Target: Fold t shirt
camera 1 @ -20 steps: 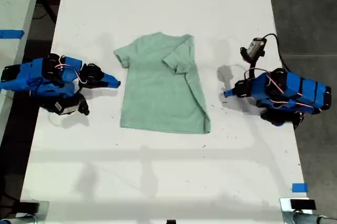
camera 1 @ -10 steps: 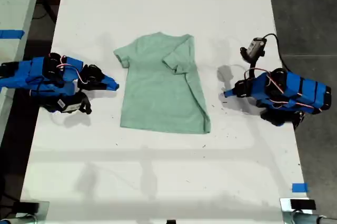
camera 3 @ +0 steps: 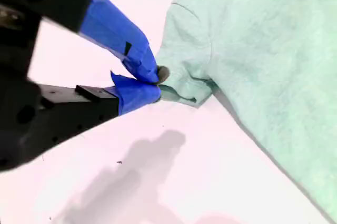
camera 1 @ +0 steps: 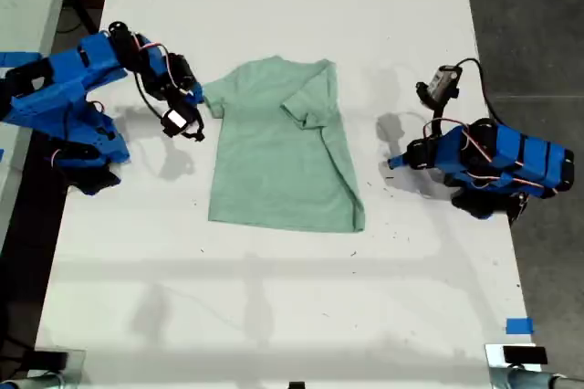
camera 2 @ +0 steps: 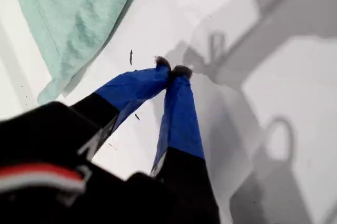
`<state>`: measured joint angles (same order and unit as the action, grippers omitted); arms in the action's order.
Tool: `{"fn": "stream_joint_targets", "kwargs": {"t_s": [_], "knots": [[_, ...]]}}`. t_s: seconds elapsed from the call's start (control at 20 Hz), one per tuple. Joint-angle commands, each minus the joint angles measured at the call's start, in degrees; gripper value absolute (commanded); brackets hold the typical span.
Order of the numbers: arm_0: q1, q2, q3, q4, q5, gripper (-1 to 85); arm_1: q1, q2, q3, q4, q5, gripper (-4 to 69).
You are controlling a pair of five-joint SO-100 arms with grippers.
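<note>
On white table (camera 1: 274, 298): mint t shirt (camera 1: 278, 147), one sleeve folded in; second tool (camera 3: 155, 83) pinching other sleeve; first tool (camera 2: 172, 69) closed, empty.

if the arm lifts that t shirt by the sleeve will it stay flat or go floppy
Probably floppy: the t shirt is thin cloth, one side already folded over itself. My second gripper pinches only the sleeve edge, so the rest would likely drape and drag. It looks light and unlikely to slip.
</note>
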<state>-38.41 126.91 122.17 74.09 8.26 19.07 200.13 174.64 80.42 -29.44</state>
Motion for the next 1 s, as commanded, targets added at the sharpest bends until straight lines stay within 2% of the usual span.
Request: {"fn": "stream_joint_targets", "kwargs": {"t_s": [0.0, 0.05, 0.1, 0.15, 0.25, 0.35, 0.5, 0.7, 0.95], "knots": [[-5.8, -8.4, -7.0, -2.5, 6.9, -0.4, -0.3, 0.5, 2.2, -1.1, -0.2, 1.8], [-7.6, -10.7, -7.8, -2.4, 9.1, -0.2, -0.3, 0.5, 2.2, -1.1, -0.2, 1.8], [-8.6, -12.7, -8.4, -0.8, 9.1, 5.4, -0.3, 0.5, 2.2, -1.1, -0.2, 1.8], [-9.0, -14.4, -9.1, 1.2, 8.6, 15.8, -0.4, 0.5, 2.2, -1.1, -0.4, 1.8], [-8.3, -16.6, -9.1, 0.4, 11.0, 20.0, -0.6, 0.5, 2.2, -1.1, -0.6, 2.3], [-8.6, -19.3, -9.3, -1.5, 13.4, 21.7, -1.0, 0.5, 2.2, -1.1, -0.6, 2.5], [-8.5, -22.9, -13.9, -1.0, 15.4, 22.1, -1.4, 0.5, 2.2, -1.1, -0.5, 2.7], [-13.9, -28.6, -12.8, -4.0, 18.2, 21.7, -1.4, 0.5, 2.2, -1.1, -0.7, 2.8], [-15.8, -33.7, -11.8, -6.9, 15.6, 21.5, -1.5, 0.5, 2.2, -1.1, -0.8, 2.8]]}}
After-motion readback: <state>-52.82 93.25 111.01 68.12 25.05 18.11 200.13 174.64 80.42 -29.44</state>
